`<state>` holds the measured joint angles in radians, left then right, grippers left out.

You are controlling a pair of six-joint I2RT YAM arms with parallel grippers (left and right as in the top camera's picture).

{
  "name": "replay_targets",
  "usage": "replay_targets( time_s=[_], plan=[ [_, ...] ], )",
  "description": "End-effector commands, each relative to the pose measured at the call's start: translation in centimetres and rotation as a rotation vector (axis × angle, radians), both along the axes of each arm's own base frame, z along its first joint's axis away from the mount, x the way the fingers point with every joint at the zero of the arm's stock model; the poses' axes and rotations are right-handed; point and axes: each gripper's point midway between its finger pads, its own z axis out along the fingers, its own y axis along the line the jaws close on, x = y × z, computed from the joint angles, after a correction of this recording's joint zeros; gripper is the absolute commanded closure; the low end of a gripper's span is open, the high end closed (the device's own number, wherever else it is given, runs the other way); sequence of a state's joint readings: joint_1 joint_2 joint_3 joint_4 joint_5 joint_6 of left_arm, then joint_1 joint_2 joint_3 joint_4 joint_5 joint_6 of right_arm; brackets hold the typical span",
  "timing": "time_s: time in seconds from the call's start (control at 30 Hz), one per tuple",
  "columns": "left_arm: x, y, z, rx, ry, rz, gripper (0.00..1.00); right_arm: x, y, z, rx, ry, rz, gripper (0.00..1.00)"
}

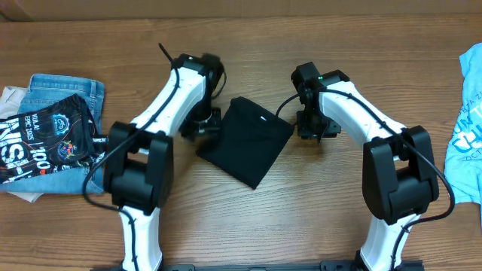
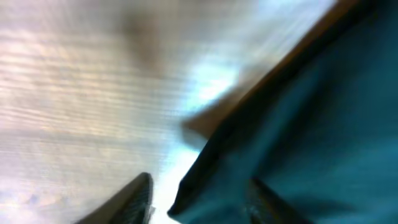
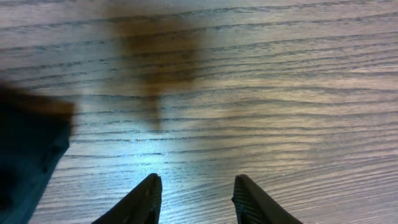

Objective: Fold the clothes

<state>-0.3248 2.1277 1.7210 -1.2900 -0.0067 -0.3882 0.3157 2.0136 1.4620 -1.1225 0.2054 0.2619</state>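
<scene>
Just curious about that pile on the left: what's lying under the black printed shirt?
Blue denim shows above and below the black printed shirt, so the shirt lies on it. A pale cloth peeks out at the far left. Anything else beneath is covered.

On the bench point(image 1: 339, 38), the clothes point(image 1: 247, 141) lay between left pincer point(image 1: 200, 128) and right pincer point(image 1: 312, 133); a shirt point(image 1: 45, 139) on jeans point(image 1: 68, 89) lay far left.
</scene>
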Motion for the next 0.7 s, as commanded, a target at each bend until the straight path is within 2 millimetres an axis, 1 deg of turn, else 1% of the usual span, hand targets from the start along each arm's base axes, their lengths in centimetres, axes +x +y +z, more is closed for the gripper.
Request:
replay_targets(
  time_s=[0.0,0.03,0.07,0.13,0.17,0.23,0.37,0.5,0.6,0.67],
  plan=[
    [3.2,-0.4,4.6,-0.048,-0.221,-0.029,0.22,1.0,0.7,3.4,0.060,-0.093,-0.003,0.56],
    [4.4,-1.0,5.4,-0.080,-0.284,-0.058,0.08,1.0,0.9,3.7,0.073,-0.100,-0.002,0.56],
    [5.4,-1.7,6.0,-0.113,-0.331,-0.095,0.01,1.0,1.0,4.0,0.081,-0.106,-0.002,0.55],
    [6.8,-3.4,6.7,-0.202,-0.398,-0.188,0.00,1.0,1.1,4.4,0.090,-0.115,-0.002,0.55],
    [7.2,-4.2,6.9,-0.247,-0.414,-0.226,0.00,0.9,1.1,4.5,0.090,-0.115,-0.002,0.55],
    [7.7,-5.6,6.4,-0.322,-0.419,-0.275,0.00,0.7,1.0,4.5,0.088,-0.107,-0.002,0.55],
    [8.0,-6.4,3.9,-0.389,-0.372,-0.292,0.02,0.4,0.9,4.5,0.083,-0.095,-0.002,0.55],
    [7.4,-8.2,0.8,-0.511,-0.294,-0.349,0.03,0.2,0.8,4.5,0.081,-0.086,-0.003,0.54],
    [7.0,-9.6,-0.9,-0.598,-0.262,-0.397,0.03,0.1,0.8,4.5,0.080,-0.083,-0.003,0.54],
    [7.0,-9.7,-2.2,-0.604,-0.243,-0.396,0.04,0.1,0.8,4.5,0.080,-0.084,-0.003,0.54]
  ],
)
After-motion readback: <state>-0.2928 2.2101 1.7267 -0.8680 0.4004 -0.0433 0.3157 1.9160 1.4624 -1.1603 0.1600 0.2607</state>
